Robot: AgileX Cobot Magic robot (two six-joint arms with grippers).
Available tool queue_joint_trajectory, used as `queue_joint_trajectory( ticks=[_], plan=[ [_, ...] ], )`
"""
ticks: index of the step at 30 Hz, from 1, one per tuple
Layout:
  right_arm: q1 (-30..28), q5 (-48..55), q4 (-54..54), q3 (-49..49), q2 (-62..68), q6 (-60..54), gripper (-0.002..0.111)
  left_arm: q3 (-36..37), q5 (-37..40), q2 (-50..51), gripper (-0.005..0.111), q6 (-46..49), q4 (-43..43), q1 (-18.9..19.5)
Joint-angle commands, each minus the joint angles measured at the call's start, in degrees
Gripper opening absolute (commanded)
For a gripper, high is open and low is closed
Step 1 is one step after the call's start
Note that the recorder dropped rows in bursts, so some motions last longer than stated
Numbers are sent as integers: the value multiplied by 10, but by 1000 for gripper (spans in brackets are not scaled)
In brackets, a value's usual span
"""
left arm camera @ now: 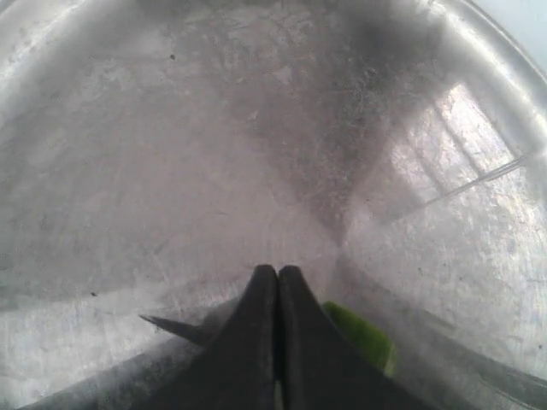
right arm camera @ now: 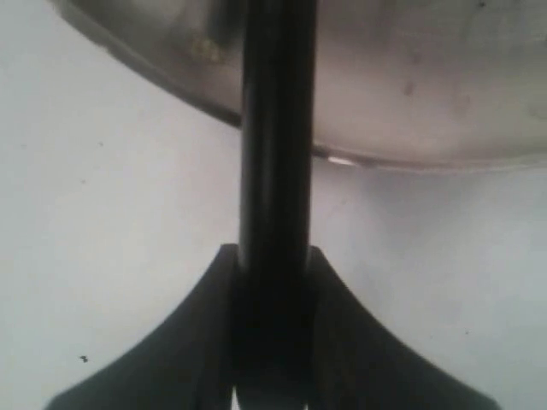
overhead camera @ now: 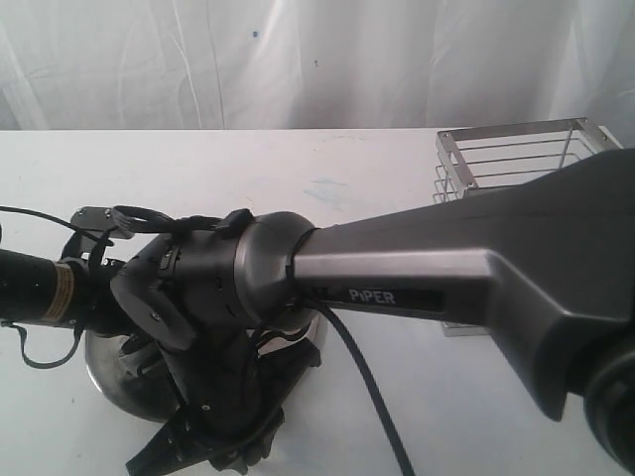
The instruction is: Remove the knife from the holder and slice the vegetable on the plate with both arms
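White cloth [overhead camera: 298, 59] hangs behind a white bench [overhead camera: 248, 178]. At the bench's near edge the knife [right arm camera: 275, 171] is clamped by its black handle between the two fingers of the right gripper [right arm camera: 272, 256], which are closed snugly against it. The handle runs from the bench over the rim of the steel plate [right arm camera: 410, 77]. On that scuffed plate lies the vegetable [left arm camera: 359, 337], a small green piece just beside one finger of the left gripper [left arm camera: 278, 272]. That gripper's fingers are pressed fully together with their tips low over the plate; whether they pin the vegetable I cannot tell. In the exterior view the right arm [overhead camera: 446, 268] reaches across the plate and hides most of it; its grey link carries the word "PiPER" [overhead camera: 372, 296]. The left arm [overhead camera: 40, 288] bears a yellowish sticker [overhead camera: 62, 290] too small to read. The wire holder [overhead camera: 516, 149] stands well apart at the far right.
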Motion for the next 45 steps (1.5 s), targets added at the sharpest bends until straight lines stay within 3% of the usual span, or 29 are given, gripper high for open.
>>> queue_joint_trajectory(
  ticks=[1, 15, 28, 31, 38, 45],
  plan=[
    [-1, 2, -19, 1, 0, 16, 0, 6, 23, 12, 0, -4, 27, -2],
    [-7, 24, -28, 1, 0, 10, 0, 6, -48, 4, 0, -49, 55, -2],
    [-7, 57, -30, 1, -3, -4, 0, 5, -39, -140, 0, -55, 38, -2],
    [-7, 56, -31, 1, -13, -9, 0, 5, -16, -168, 0, -83, 47, -2],
    [-32, 59, -24, 0, -65, -48, 0, 23, 126, -225, 0, -183, 91, -2],
    [-69, 61, -4, 0, -77, -83, 0, 30, 142, -244, 0, -183, 84, -2]
  ],
)
